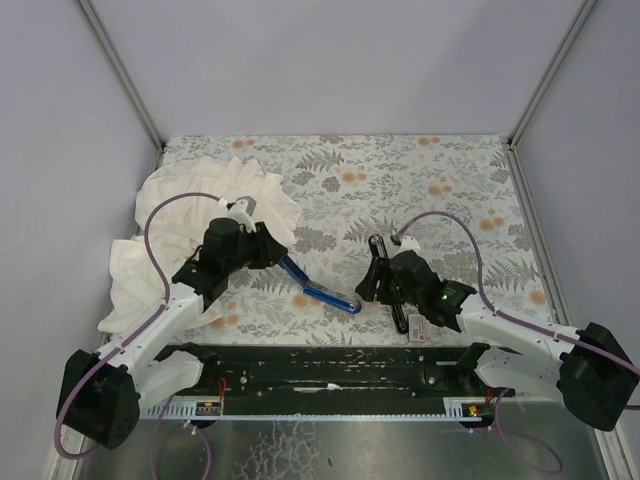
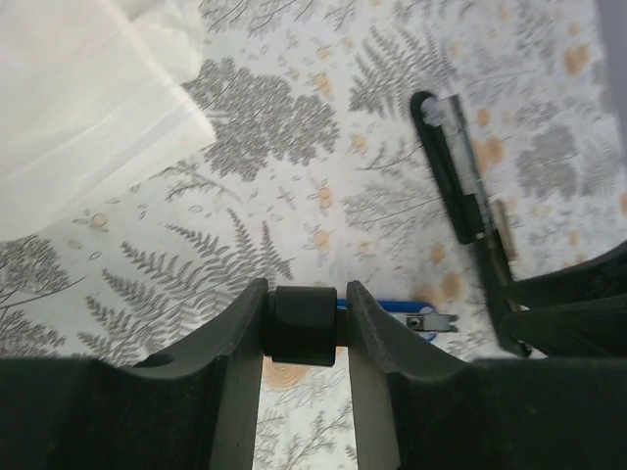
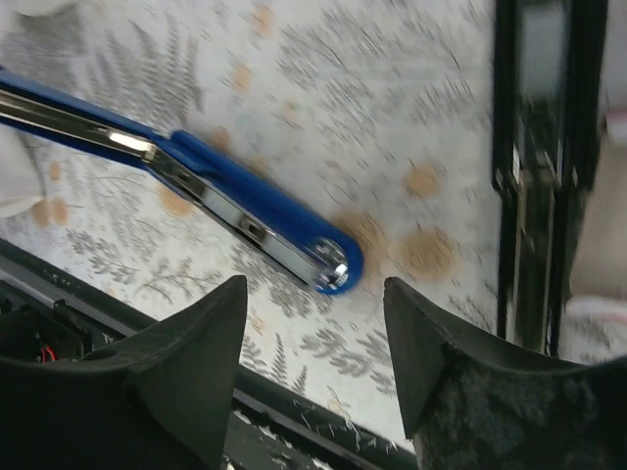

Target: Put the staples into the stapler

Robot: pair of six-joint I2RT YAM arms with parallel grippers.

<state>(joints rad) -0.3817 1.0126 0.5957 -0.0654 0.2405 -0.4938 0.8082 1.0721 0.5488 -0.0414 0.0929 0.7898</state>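
- The slim blue and black hinged stapler (image 1: 325, 292) is held slanted above the fern-patterned bench (image 1: 400, 180), near its front edge and between the two arms.
- In the right wrist view, its metal channel shows along the blue arm.
- The left gripper (image 2: 304, 318) is clamped on the stapler's rounded black end, with both fingers pressed against it. The blue arm runs on beyond the fingers.
- The right gripper (image 3: 313, 333) is spread wide and has hold of nothing. The stapler's rounded blue tip lies just beyond the gap between its fingers, and I cannot tell whether it touches them.
- A long black bar with a silvery insert (image 1: 385, 280) lies beside the right gripper, apart from the blue tip.
- The tiny white box with a red label (image 1: 418, 329) sits at the bar's near end, close by the right arm.
- A crumpled white cloth (image 1: 200, 210) lies at the bench's left side, behind the left arm.
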